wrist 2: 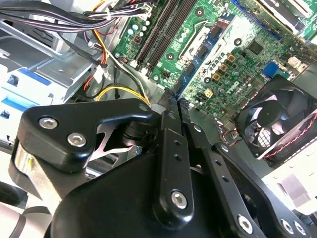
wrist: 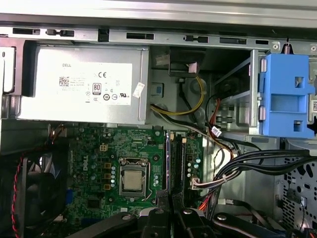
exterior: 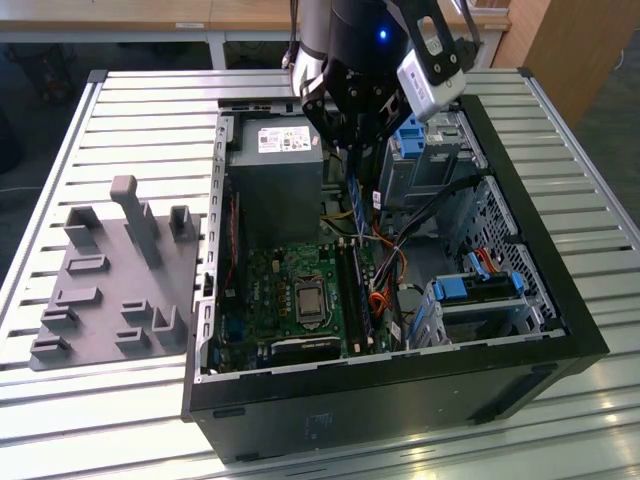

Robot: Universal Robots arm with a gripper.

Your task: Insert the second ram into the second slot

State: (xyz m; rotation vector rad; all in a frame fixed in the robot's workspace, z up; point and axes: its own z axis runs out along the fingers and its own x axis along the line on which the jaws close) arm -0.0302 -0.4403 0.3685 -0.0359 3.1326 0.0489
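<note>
Nearest the lens in both wrist views are the black links of the claw (wrist 2: 171,101). Its two fingers are drawn narrow and pinch the second ram (exterior: 353,200). In the exterior view the dark-blue stick juts out just beneath the claw. Its long axis runs in line with the memory slots (exterior: 352,285) on the motherboard (exterior: 270,290). It is held above the board, apart from the slots, over their end nearer the power supply (exterior: 275,175). Whether it is level or tilted I cannot tell. In the first wrist view it is a thin dark edge between the fingertips, pointing along the slots ahead of the claw.

Below the claw and to one side of the slots sits the processor socket (wrist: 132,179), with a black fan (wrist 2: 277,121) further out on that side. On the claw's other side a bundle of black cables (wrist: 247,163), with yellow and orange wires among them, passes just beside the slots. A blue drive-bay clip (wrist: 287,94) stands near the claw on the cable side. The open computer case (exterior: 400,400) lies on a slatted table (exterior: 130,100). A grey fixture tray (exterior: 110,290) rests well apart from the claw.
</note>
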